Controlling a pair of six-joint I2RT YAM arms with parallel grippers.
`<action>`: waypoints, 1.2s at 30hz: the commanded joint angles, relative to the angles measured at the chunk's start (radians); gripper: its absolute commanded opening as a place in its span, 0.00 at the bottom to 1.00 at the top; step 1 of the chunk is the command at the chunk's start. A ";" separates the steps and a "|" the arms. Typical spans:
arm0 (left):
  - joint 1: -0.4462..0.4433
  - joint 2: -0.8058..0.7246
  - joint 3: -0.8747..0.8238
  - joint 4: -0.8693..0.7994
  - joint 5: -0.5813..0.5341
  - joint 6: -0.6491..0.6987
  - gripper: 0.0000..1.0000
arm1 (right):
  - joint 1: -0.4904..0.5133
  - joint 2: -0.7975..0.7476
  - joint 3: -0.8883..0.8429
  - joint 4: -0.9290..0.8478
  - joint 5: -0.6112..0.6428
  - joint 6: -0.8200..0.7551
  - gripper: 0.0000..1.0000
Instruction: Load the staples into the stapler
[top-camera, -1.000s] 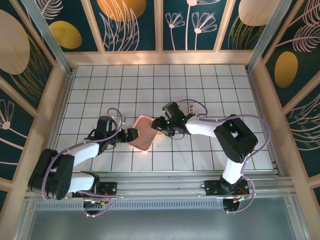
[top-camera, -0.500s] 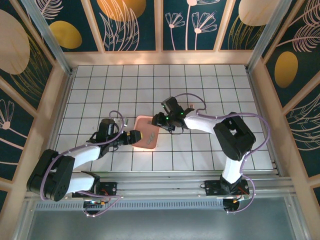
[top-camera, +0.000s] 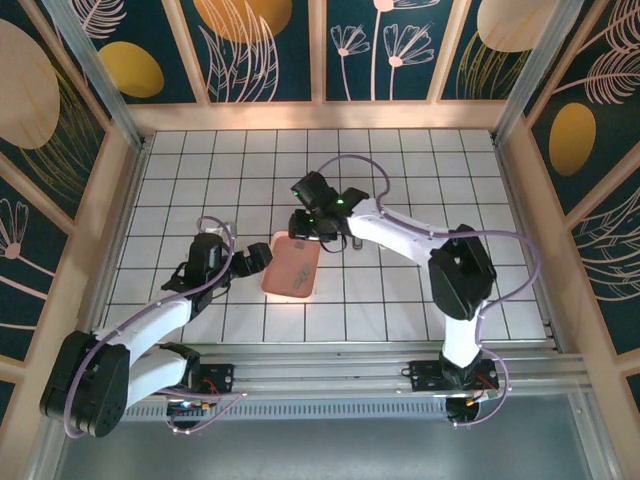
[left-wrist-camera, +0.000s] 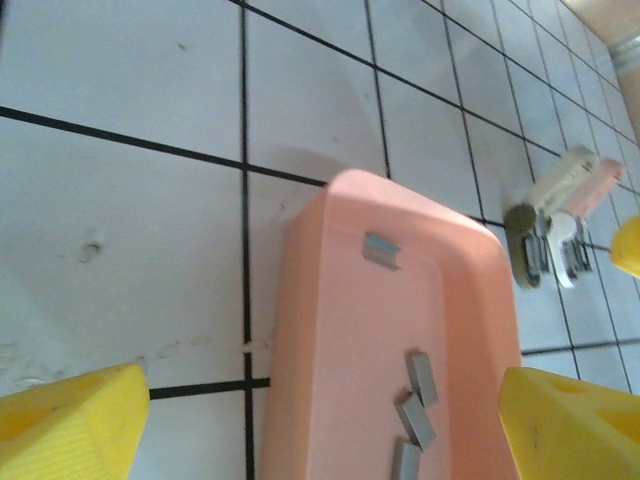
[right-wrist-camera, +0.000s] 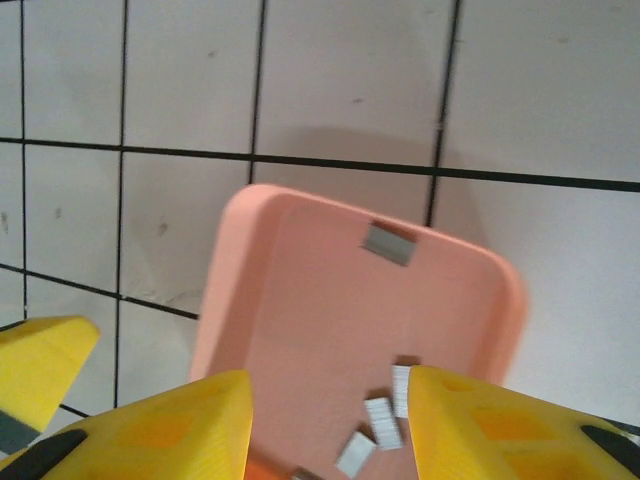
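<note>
The pink tray (top-camera: 291, 268) lies flat on the tiled table. Several grey staples sit in it: one strip (left-wrist-camera: 381, 250) at its far end and a cluster (left-wrist-camera: 418, 400) nearer the middle. My left gripper (top-camera: 251, 262) stands open at the tray's left edge, and its yellow fingers (left-wrist-camera: 70, 425) straddle the tray (left-wrist-camera: 340, 340) without touching it. My right gripper (top-camera: 305, 226) hovers open over the tray's far end, with the staples (right-wrist-camera: 383, 422) below its fingers (right-wrist-camera: 160, 430). The stapler (left-wrist-camera: 555, 215) lies open just right of the tray.
A yellow finger of the left gripper (right-wrist-camera: 40, 365) pokes into the right wrist view at the left. The white tiled table (top-camera: 400, 160) is ringed by wooden walls. The right arm (top-camera: 400, 232) arches over the stapler area.
The right gripper has swung left and away from the arms, over the tray's far end. The left gripper has drawn back from the tray, which has turned and now lies flat.
</note>
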 joint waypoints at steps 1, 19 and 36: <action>0.010 0.015 -0.003 0.007 -0.070 -0.060 0.90 | 0.036 0.107 0.112 -0.196 0.042 -0.061 0.45; 0.058 0.049 -0.064 0.031 -0.014 -0.097 0.81 | 0.041 0.368 0.384 -0.471 0.039 -0.123 0.40; 0.100 -0.035 -0.093 -0.030 -0.088 -0.144 0.80 | 0.042 0.489 0.506 -0.607 0.052 -0.147 0.40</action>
